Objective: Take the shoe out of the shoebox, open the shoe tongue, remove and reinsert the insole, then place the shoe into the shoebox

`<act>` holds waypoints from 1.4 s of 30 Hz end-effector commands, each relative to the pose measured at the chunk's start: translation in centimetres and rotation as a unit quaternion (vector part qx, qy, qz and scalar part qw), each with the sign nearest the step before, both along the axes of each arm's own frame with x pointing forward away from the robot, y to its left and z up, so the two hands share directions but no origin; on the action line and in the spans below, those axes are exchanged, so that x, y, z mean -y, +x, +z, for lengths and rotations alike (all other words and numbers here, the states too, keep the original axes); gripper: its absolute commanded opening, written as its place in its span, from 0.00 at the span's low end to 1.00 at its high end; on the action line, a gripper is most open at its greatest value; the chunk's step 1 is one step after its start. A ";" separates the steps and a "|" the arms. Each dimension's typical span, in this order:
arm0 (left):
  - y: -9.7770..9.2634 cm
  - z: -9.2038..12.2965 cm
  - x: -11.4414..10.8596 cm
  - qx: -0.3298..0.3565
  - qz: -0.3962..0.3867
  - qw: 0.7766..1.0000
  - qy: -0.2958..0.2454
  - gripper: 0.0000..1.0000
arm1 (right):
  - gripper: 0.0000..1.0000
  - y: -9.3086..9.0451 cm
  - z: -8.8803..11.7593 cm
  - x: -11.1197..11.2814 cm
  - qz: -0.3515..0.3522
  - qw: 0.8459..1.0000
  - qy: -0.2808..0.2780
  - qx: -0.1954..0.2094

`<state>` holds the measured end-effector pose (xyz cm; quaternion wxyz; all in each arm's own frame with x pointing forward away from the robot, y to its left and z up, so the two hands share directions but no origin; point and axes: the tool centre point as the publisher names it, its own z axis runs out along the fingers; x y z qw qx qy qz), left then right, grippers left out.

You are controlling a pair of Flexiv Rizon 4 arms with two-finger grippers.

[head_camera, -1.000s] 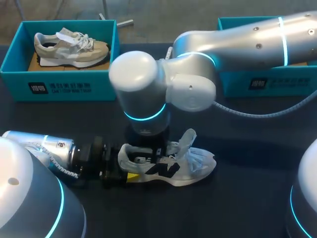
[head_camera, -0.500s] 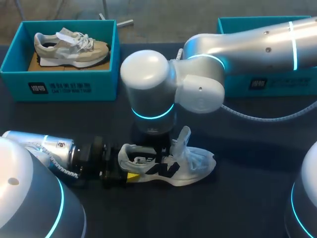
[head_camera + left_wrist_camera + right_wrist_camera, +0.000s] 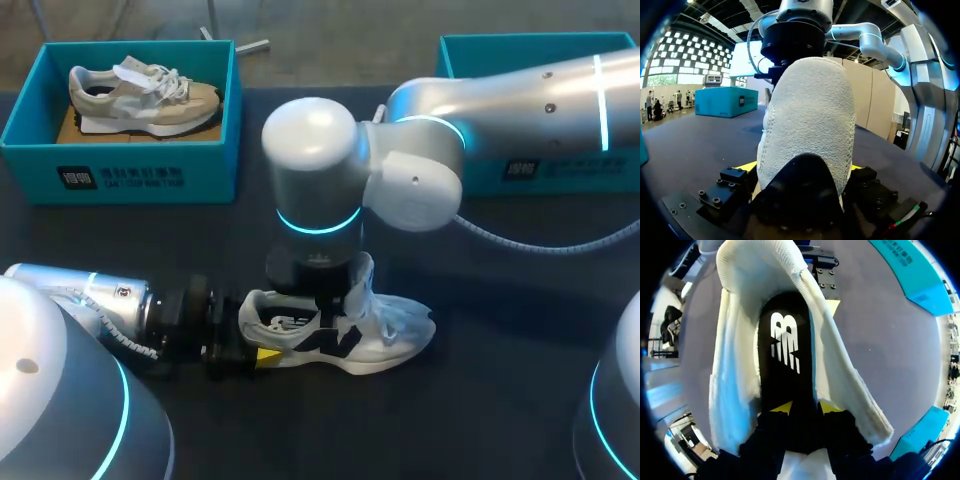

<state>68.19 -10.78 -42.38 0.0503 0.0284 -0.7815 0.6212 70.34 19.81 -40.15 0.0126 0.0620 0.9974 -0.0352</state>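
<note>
Nearest the robot in the head view, the left arm [image 3: 90, 300] lies low along the dark table [image 3: 500, 400]. Its left gripper [image 3: 250, 338] is clamped on the heel of a white sneaker [image 3: 375, 335]. From above, only one yellow tip shows at the shoe's near side.

The left wrist view shows what that angle hides. The knit heel of the sneaker [image 3: 810, 115] stands upright between the left gripper [image 3: 802, 167], with a yellow tip pressed to each side.

The shoe rests on its sole on the table, between the two arms, toe toward the right. Its tongue [image 3: 362, 288] is lifted upright.

Directly over the shoe's opening, the right arm [image 3: 520, 90] comes in from the right and turns straight down. Its wrist blocks the overhead sight of its fingers.

The right wrist view looks down into the shoe. The right gripper [image 3: 806, 407] has its two yellow tips apart at the end of the black insole [image 3: 785, 345]. The insole bears a white logo and lies inside the white upper.

Farther back, a teal shoebox [image 3: 120, 175] at the left rear holds a beige sneaker [image 3: 140, 95]. A second teal shoebox [image 3: 560, 170] sits at the right rear, partly hidden behind the right arm, so I cannot tell what it holds.
</note>
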 end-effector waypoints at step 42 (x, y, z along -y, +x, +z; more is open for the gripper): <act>0.0 -0.2 -0.1 0.000 0.000 1.000 0.001 0.00 | 0.00 -4.6 0.0 0.0 0.001 0.998 0.060 -0.036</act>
